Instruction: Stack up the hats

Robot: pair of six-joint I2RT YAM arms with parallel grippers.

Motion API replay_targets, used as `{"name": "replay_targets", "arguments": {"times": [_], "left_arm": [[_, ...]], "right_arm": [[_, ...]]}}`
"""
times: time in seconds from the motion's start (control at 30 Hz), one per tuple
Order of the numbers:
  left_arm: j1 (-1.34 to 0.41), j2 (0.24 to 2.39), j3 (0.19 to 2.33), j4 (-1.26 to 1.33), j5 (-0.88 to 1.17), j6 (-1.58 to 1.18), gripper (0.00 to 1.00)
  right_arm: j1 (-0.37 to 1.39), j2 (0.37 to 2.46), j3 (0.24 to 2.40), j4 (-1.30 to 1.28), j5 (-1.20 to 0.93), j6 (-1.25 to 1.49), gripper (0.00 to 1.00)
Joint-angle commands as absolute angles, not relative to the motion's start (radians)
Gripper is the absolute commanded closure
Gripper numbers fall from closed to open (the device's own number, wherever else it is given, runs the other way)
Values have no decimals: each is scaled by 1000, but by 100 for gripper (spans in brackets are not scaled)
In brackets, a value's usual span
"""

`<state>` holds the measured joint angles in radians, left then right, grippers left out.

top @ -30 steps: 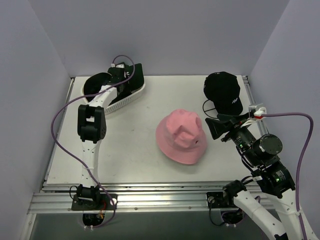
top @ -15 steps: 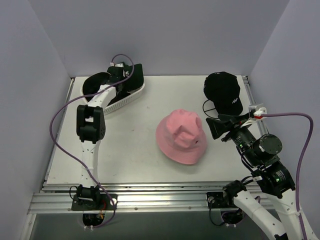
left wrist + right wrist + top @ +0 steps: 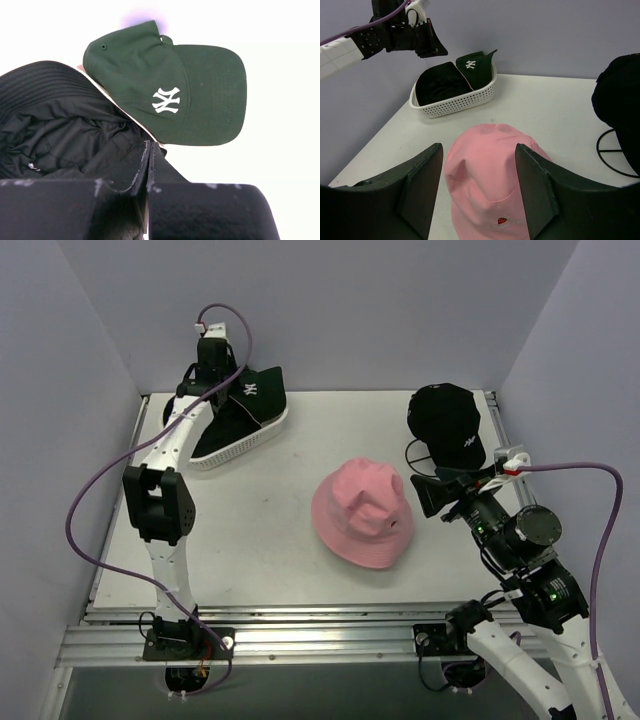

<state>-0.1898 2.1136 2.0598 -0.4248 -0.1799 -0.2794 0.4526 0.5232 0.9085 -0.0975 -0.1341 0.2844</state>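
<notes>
Top cam: high up at the near side, looks down on the whole table. L wrist cam is close over the green cap. R wrist cam looks low past the pink hat to that same cap, far off.

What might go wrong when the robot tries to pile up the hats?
1. The dark green cap sticks up over the rim of the white basket, so a clumsy grab may tip it out or drag the basket along.
2. The left arm's fingers are shut above it; going down like that, they would only poke the cap.
3. The black cap sits close to the right arm's open fingers; a swing might knock it away.
</notes>
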Motion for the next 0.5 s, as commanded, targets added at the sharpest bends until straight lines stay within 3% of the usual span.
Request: {"name": "replay_targets", "arguments": {"times": [0.0,0.17,0.23,0.27,0.47], "left_arm": [[-184,2069,2065,-466,-196,-271,98],[-198,2069,2013,-442,-239,-311,94],[-201,2091,1987,-420,-249,-350,78],[-204,2124,1983,-413,-233,-383,59],[-210,2198,2020,-405,-212,-411,56]], "right_arm": [[456,538,910,-63,-126,265,44],[456,535,910,-67,-129,265,44],[457,531,911,-69,-126,264,44],[456,531,913,-69,-124,261,44],[457,537,919,-77,-127,255,44]]}}
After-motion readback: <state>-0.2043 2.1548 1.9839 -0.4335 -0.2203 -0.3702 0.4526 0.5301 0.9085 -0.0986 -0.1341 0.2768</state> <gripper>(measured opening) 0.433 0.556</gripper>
